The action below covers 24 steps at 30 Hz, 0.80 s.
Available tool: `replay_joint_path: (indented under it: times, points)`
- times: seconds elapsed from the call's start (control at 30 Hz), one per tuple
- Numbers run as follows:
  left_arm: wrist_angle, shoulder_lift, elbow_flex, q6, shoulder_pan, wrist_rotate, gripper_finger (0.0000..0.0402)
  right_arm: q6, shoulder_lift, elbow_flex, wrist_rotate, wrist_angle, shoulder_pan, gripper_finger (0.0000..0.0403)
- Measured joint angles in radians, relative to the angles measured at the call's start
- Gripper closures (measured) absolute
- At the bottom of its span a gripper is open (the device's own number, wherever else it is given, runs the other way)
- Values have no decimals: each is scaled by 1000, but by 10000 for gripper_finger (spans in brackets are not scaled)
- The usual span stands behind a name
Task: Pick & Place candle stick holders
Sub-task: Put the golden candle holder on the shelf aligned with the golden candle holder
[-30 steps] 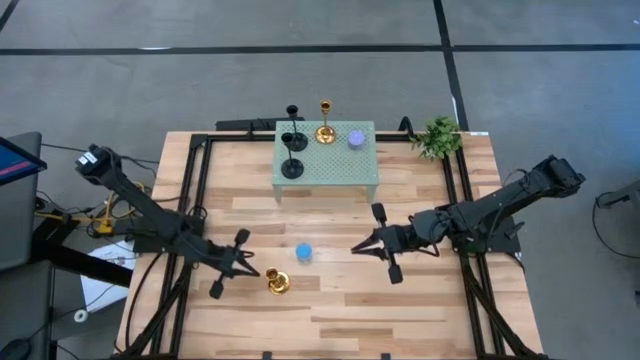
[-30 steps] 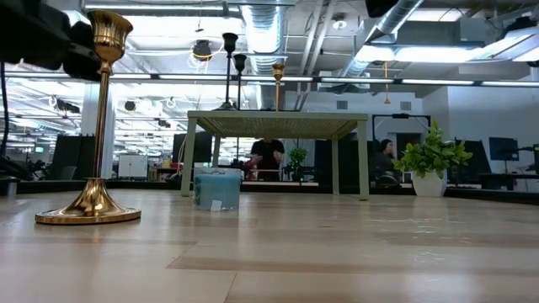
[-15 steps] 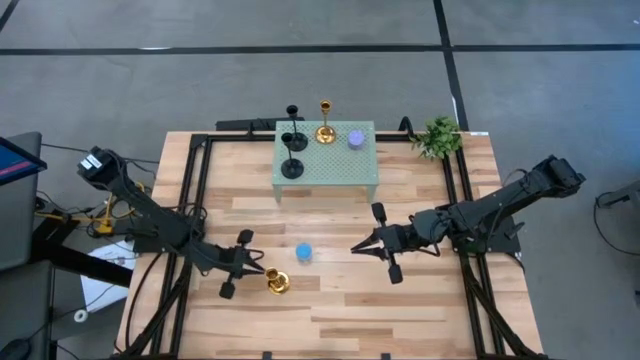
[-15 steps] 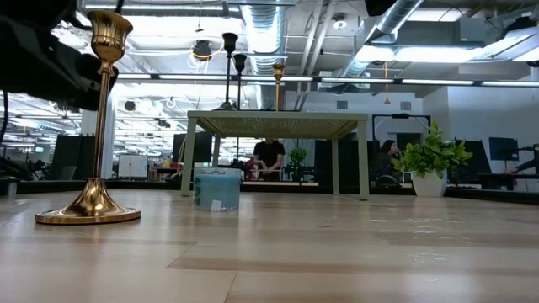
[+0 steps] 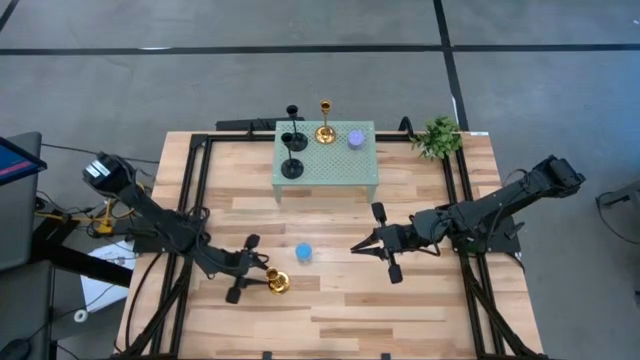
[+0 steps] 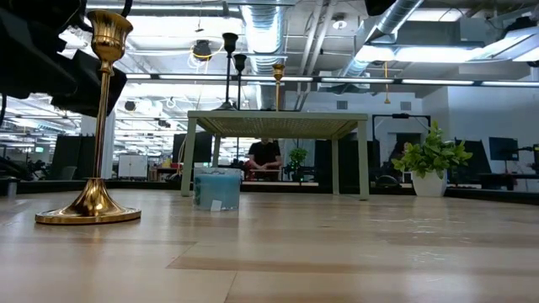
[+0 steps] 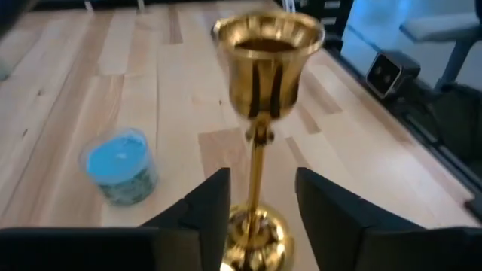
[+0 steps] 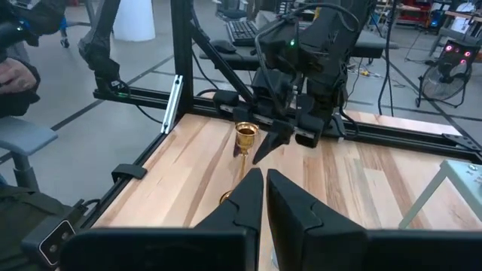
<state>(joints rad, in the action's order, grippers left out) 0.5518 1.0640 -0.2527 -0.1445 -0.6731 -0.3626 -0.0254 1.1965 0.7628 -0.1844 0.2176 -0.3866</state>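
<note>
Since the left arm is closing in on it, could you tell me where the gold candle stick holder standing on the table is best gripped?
Grip the gold candle stick holder on its slim stem, between cup and flared base, coming level from the left gripper's side. It stands upright, and the open fingers already straddle the stem high up; the cup and base look too wide.

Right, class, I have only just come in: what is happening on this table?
The left tool is open around the stem of a gold candle holder standing on the wooden table, not yet gripping it. A blue candle holder sits nearby. The right tool waits shut over mid-table. Two black, one gold and one purple holder stand on the green stand.
</note>
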Motion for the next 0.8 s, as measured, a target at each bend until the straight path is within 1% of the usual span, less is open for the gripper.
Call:
replay_joint_path:
  times: [0.1, 0.23, 0.37, 0.47, 0.63, 0.8]
  points:
    - [63, 34, 0, 5, 0, -22, 237, 0, 0, 0, 0, 0, 0, 391]
    - [78, 76, 0, 5, 1, -86, 234, 0, 0, 0, 0, 0, 0, 391]
    - [148, 110, 0, 5, 0, -87, 239, 0, 0, 0, 0, 0, 0, 391]
    - [193, 131, 0, 5, 0, -86, 245, 0, 0, 0, 0, 0, 0, 390]
    - [202, 158, 0, -14, 0, -82, 259, 0, 0, 0, 0, 0, 0, 390]
    - [239, 173, 0, -21, 0, -82, 286, 0, 0, 0, 0, 0, 0, 390]
